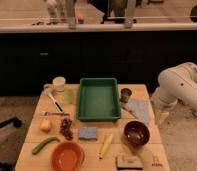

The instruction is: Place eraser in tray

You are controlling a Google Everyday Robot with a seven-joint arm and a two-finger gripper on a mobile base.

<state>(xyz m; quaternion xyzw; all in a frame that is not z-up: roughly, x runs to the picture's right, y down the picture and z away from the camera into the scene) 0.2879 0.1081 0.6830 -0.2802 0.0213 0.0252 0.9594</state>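
The eraser (pixel 129 161) lies at the table's (pixel 34 137) front edge, right of the orange bowl (pixel 67 156) and well apart from the tray (pixel 98 100). Between them stand a dark bowl (pixel 136 133), a banana (pixel 105 146) and a sponge (pixel 88 133). The gripper (pixel 161 117) hangs off the right edge beside a cloth (pixel 139 109), jaws spread and empty.

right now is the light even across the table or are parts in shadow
Camera view: dim, warm light over the table; the tray reads clearly, the eraser at the near edge sits darker; the pincer hangs beside the table's right edge; no glare.
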